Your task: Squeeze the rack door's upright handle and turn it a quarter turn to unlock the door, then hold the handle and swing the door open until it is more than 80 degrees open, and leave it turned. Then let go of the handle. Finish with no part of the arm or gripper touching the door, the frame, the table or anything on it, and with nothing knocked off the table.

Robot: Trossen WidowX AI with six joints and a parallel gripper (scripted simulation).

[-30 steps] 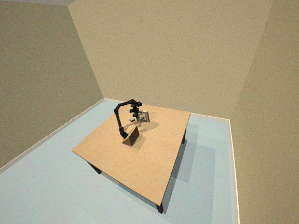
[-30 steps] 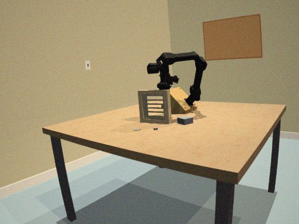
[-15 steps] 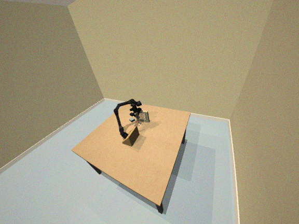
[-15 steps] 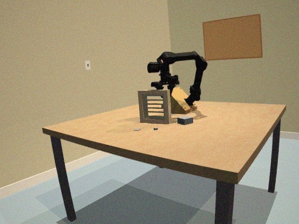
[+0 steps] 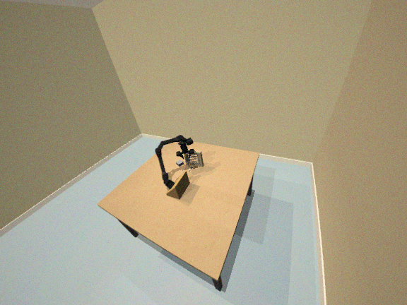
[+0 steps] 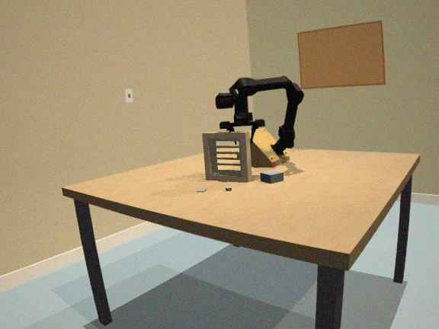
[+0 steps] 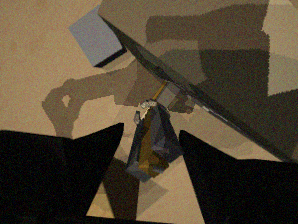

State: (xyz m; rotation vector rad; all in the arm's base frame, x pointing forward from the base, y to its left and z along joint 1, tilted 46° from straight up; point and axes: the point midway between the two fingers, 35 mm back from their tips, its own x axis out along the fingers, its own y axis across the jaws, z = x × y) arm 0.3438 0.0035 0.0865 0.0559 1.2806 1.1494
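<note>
The grey rack frame (image 5: 202, 159) (image 6: 248, 164) stands upright on the table. Its slatted door (image 5: 193, 159) (image 6: 229, 158) shows within the frame's opening in the exterior view; its exact angle is hard to tell. In the wrist view a dark handle with a yellowish face (image 7: 146, 150) stands out near the thin dark edge of the rack. My gripper (image 6: 243, 138) (image 7: 151, 130) is open and points down on the handle's side of the rack. One fingertip is on each side of the handle in the wrist view, with visible gaps. Contact and depth are hard to judge.
A blue-grey block (image 5: 179, 162) (image 6: 271, 177) (image 7: 96, 37) lies beside the rack. A small flat piece (image 6: 201, 190) and a tiny dark block (image 6: 229, 189) lie on its far side from the arm. The arm's base is at a sloping wooden wedge (image 5: 182, 187) (image 6: 264, 145).
</note>
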